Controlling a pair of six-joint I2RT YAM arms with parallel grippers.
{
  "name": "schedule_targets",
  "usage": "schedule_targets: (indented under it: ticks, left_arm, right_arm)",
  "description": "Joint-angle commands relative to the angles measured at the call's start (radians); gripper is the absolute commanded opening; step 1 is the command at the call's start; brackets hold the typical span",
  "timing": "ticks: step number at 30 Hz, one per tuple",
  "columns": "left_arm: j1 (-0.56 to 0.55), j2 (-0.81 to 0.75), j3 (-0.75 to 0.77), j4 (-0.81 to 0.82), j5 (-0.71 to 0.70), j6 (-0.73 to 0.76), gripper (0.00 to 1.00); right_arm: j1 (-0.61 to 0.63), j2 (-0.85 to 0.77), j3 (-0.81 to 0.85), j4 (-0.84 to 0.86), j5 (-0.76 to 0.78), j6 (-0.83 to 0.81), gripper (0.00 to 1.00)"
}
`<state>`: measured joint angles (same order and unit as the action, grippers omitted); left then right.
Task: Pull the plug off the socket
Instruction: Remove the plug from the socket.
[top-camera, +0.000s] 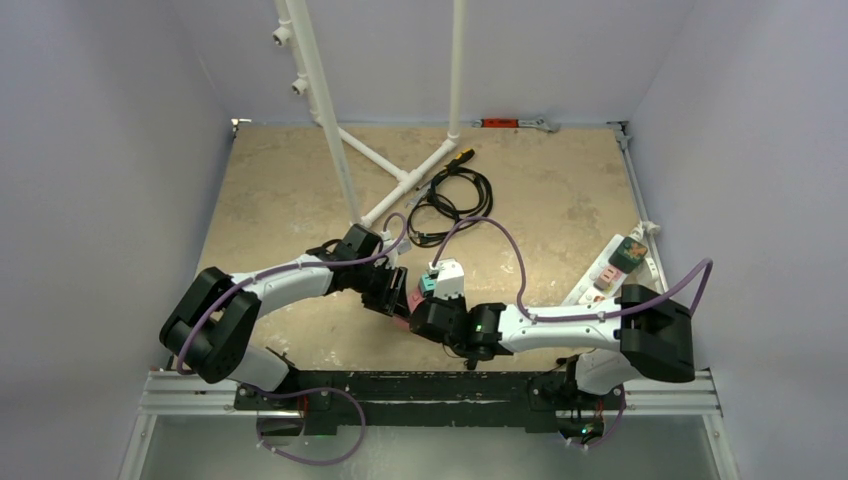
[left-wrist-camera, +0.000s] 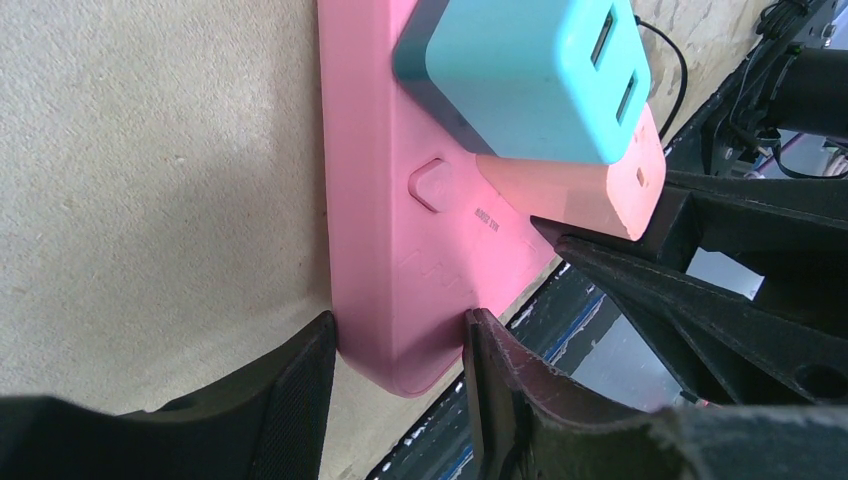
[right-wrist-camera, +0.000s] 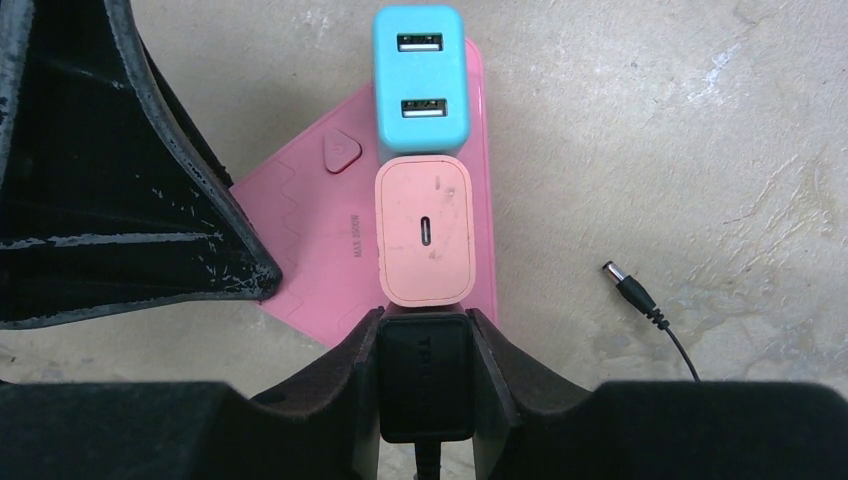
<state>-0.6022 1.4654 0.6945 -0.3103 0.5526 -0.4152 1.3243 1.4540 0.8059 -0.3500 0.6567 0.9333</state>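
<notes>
Right gripper (right-wrist-camera: 425, 322) around black plug (right-wrist-camera: 425, 385)

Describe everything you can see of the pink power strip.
The power strip is a roughly triangular, glossy pink plastic block with rounded corners, a button and small print, lying on the table. A teal charger and peach charger stand plugged in; the black plug follows, in the right gripper. The left gripper clamps one end.
</notes>
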Motion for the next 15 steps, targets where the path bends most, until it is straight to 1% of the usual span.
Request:
schedule_targets:
  ticks: [1, 8, 15]
  left_arm:
    - [-0.009, 0.011, 0.002, -0.015, -0.106, 0.055, 0.0]
    - [-0.01, 0.012, 0.003, -0.022, -0.122, 0.057, 0.0]
    - [-0.01, 0.013, 0.004, -0.026, -0.131, 0.057, 0.0]
  right_arm:
    - [-0.002, 0.041, -0.023, 0.011, -0.057, 0.066, 0.0]
    - [-0.007, -0.064, -0.09, 0.122, -0.159, 0.015, 0.0]
    - [-0.069, -0.161, -0.187, 0.25, -0.293, -0.044, 0.0]
